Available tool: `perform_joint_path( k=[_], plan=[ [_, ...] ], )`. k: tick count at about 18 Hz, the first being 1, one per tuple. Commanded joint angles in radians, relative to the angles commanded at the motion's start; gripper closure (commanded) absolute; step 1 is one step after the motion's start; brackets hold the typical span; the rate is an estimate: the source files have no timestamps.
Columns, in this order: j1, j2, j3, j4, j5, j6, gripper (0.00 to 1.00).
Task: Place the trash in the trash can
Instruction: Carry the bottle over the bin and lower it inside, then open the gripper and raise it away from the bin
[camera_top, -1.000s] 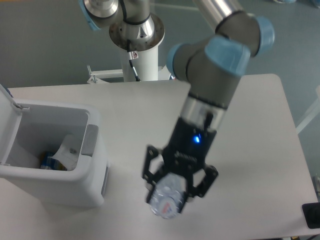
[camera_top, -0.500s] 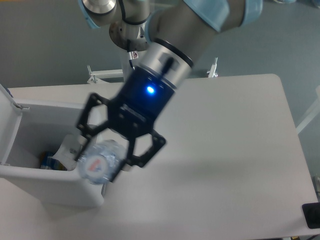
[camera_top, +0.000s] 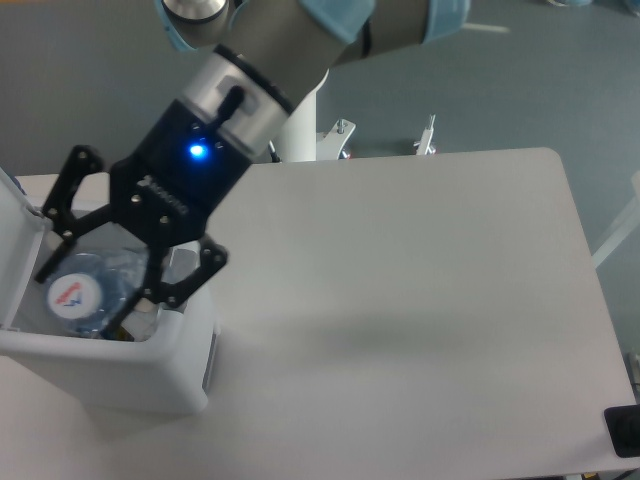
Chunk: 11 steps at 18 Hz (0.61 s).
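Your gripper (camera_top: 95, 288) is clamped on the crushed plastic bottle (camera_top: 85, 290), holding it over the open mouth of the trash can (camera_top: 120, 365), whose lid (camera_top: 12, 215) stands raised at the left on the table (camera_top: 420, 300).

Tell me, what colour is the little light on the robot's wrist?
Blue. The light glows just above the tool in the camera view.

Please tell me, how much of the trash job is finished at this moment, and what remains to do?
Nothing else lies on the bare table; whether the carton is already in the trash can is hidden. In hand: the gripper holds the crushed bottle over the can's open top, lid up. Left: release the bottle and pull the arm away.
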Motion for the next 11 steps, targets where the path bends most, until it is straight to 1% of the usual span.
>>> perform_joint_path(
  k=[1,5,8,10,11],
  plan=[
    [-0.002,0.005,-0.008,0.0,0.0,0.02,0.0],
    [0.0,0.005,-0.017,0.0,0.002,0.028,0.0],
    [0.024,0.008,-0.029,0.0,0.008,0.028,0.0],
    [0.108,0.011,-0.043,0.0,0.006,0.043,0.0],
    [0.148,0.011,-0.066,0.002,0.005,0.068,0.0]
  ],
)
